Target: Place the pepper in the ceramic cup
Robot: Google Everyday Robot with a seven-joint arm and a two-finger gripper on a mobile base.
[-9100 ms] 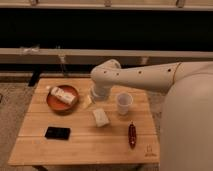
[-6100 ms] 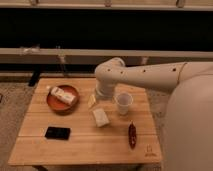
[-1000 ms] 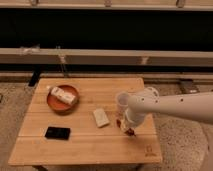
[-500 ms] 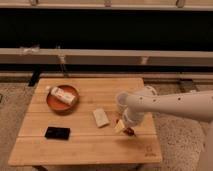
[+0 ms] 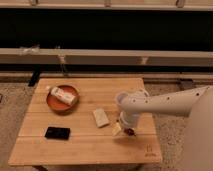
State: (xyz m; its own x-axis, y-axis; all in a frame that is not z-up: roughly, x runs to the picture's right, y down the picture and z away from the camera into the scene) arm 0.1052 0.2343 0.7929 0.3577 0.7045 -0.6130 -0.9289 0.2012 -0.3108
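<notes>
My gripper (image 5: 121, 129) points down at the table's front right, at the end of the white arm that reaches in from the right. It looks open, with a pale finger (image 5: 117, 129) just left of the pepper. Only a small dark red bit of the pepper (image 5: 130, 132) shows on the wood beside the fingertips, and the wrist covers the rest. The white ceramic cup (image 5: 120, 99) stands just behind the gripper, largely merged with and hidden by the arm.
A reddish-brown plate (image 5: 54, 103) holding a pale package sits at the left of the wooden table (image 5: 75, 145). A black phone (image 5: 57, 133) lies at the front left, and a pale rectangular block (image 5: 101, 117) sits mid-table, just left of the gripper. A dark wall and ledge run behind.
The gripper has dropped a little and shifted right and toward the front onto the pepper's spot, so less of the pepper shows. The plate, phone and block have not moved.
</notes>
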